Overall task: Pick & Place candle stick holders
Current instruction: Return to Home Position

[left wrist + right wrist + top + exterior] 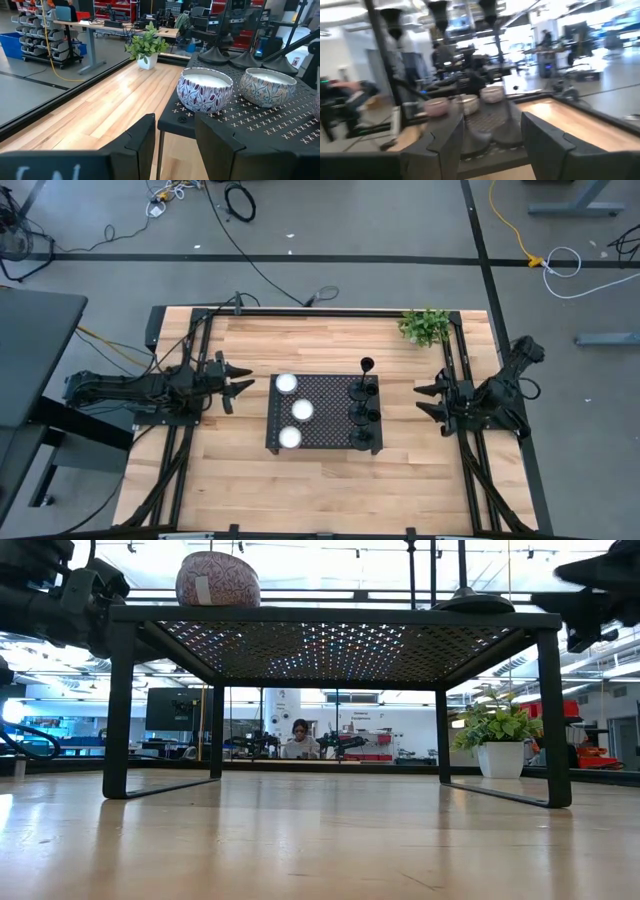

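Black candle stick holders [364,413] stand, apparently three in a row, along the right-arm side of the perforated shelf [325,420], opposite three scented candles [301,409]. Left gripper [243,379] and right gripper [421,400] hover just beside the shelf, one on each side, jaws apart, holding nothing.

The candle stick holders [363,414] and perforated shelf [325,426] are black; the candle tins [205,92] wear leafy patterns.

Wooden table [330,480] — black perforated shelf [330,420] mid-table, potted plant [425,326] near corner
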Available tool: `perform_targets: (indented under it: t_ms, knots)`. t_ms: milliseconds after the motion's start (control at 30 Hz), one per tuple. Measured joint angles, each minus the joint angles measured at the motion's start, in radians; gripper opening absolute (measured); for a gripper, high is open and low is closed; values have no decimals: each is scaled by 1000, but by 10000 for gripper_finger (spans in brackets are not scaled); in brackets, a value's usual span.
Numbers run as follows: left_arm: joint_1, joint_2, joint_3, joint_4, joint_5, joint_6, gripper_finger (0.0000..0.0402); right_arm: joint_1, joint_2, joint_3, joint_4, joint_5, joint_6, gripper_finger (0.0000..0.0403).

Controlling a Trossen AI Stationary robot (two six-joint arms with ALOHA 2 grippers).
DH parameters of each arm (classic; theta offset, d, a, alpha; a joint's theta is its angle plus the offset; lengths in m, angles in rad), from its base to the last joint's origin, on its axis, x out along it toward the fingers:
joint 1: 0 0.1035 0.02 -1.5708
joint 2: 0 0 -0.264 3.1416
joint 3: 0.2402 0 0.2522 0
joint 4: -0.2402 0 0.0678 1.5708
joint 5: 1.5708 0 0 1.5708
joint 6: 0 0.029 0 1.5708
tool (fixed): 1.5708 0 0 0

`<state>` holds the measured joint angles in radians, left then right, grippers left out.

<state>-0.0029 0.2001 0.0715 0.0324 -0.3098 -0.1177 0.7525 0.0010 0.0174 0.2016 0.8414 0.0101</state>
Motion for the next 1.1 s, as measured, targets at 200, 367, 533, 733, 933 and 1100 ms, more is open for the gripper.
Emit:
perform_targets:
  t_ms: [200,367,533,733,933,1100]
  knots:
    - [0,-22,0,0,0,0,140,-234,0,0,3,-73,0,196]
    - [0,-108,-62,81,2,-4,140,-426,-1,0,-2,-72,-1,196]
    - [0,-178,-62,43,1,-2,140,-589,-1,-1,-2,-72,-1,196]
    - [2,-198,-63,70,0,-2,140,-743,-1,-1,-6,-70,-1,196]
    - [2,-198,-63,65,1,-2,140,-730,-1,-1,6,13,-2,196]
    - [12,-198,-63,66,8,-2,140,-682,-1,-1,7,15,-2,196]
